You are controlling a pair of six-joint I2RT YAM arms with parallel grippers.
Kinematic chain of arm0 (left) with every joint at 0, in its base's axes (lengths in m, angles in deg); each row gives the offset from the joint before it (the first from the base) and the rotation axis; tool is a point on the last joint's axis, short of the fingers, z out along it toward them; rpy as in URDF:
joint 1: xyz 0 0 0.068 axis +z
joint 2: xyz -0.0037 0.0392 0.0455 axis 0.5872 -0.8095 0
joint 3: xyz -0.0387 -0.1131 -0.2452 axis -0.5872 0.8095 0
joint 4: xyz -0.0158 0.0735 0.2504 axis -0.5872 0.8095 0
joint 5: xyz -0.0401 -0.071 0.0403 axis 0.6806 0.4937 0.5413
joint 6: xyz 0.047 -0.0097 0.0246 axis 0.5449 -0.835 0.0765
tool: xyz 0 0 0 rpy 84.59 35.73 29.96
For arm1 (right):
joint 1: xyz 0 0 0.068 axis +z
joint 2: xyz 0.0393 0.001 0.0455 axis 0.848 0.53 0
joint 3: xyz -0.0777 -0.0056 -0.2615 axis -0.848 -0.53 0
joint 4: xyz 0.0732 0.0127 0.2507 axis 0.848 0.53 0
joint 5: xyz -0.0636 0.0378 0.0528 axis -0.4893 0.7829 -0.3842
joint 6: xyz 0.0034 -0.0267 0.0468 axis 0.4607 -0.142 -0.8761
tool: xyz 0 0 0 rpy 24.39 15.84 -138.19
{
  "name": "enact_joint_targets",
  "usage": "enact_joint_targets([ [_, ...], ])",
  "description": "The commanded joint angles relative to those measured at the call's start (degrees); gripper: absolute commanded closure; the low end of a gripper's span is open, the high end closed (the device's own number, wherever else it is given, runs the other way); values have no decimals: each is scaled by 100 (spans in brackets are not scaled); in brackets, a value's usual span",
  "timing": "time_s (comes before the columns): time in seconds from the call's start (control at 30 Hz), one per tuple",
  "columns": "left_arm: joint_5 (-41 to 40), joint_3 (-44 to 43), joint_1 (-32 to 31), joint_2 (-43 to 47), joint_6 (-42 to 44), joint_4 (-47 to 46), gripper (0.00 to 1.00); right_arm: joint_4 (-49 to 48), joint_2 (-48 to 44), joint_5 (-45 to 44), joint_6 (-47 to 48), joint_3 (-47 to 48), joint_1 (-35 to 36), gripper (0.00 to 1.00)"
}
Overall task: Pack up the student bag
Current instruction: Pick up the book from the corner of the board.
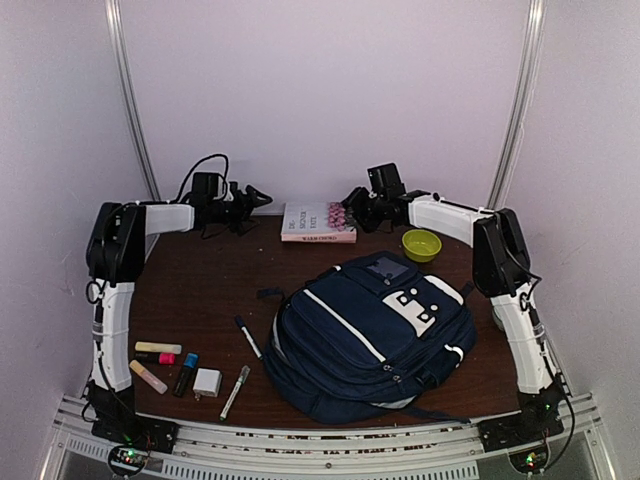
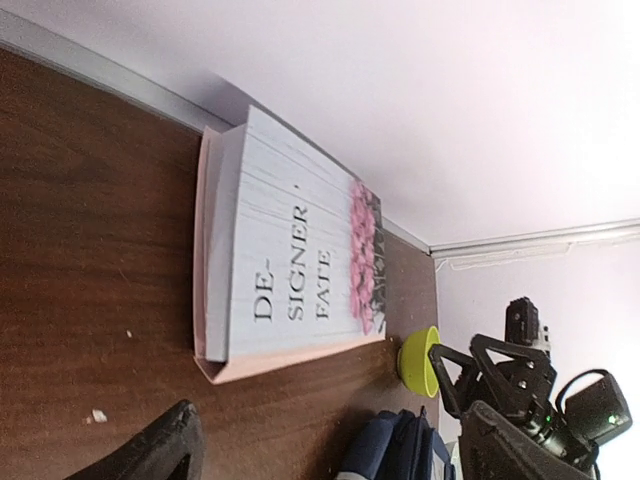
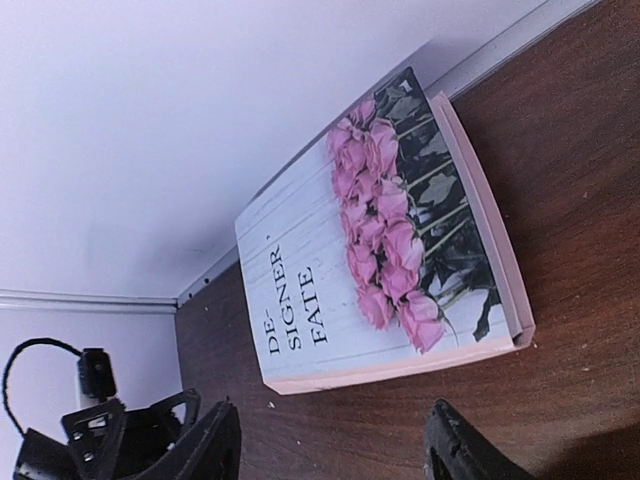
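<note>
The student bag point(image 1: 370, 335), a navy backpack with white trim, lies at the table's middle right; its edge shows in the left wrist view point(image 2: 395, 450). A book with pink roses, "Designer Fate" point(image 1: 318, 222), lies flat at the back wall. My left gripper point(image 1: 258, 200) is open and empty, just left of the book, facing it point(image 2: 290, 270). My right gripper point(image 1: 350, 212) is open and empty, just right of the book point(image 3: 380, 260). In the wrist views the left gripper point(image 2: 335, 450) and the right gripper point(image 3: 330, 445) each have their fingers spread, with bare table between them.
A yellow-green bowl point(image 1: 421, 244) stands at the back right, also in the left wrist view point(image 2: 418, 360). At the front left lie highlighters point(image 1: 158, 348), a blue marker point(image 1: 186, 374), a white block point(image 1: 207, 382) and two pens point(image 1: 247, 336).
</note>
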Motion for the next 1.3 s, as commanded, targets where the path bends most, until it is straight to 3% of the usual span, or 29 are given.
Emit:
enact_joint_targets([
  [0.0, 277, -1454, -16, -823, -724, 120, 9, -338, 330, -139, -863, 458, -177, 37],
  [0.13, -159, -2221, -14, -1443, -1115, 565, 8, -718, 672, -142, -1573, 427, -223, 38],
  [0.27, -264, -2605, -40, -2011, -1995, 134, 9, -1319, 856, -171, -2309, 184, -279, 39],
  [0.5, -138, -3770, -247, -2842, -2476, 284, 10, -867, 741, -671, -2413, -20, -305, 39],
  [0.67, 41, -3748, -367, -2847, -2506, 322, 14, -759, 1141, -128, -2538, 482, -306, 40],
  [0.87, 485, -3397, -444, -2556, -2320, 273, 21, -1020, 784, 5, -2287, -195, -299, 41],
  [1.07, 713, -3175, -644, -2152, -1849, 330, 29, -901, 541, 541, -1720, -128, -266, 47],
  [1.27, 786, -2002, -849, -1342, -1448, -163, 33, -917, 64, 1061, -1050, -649, -116, 53],
])
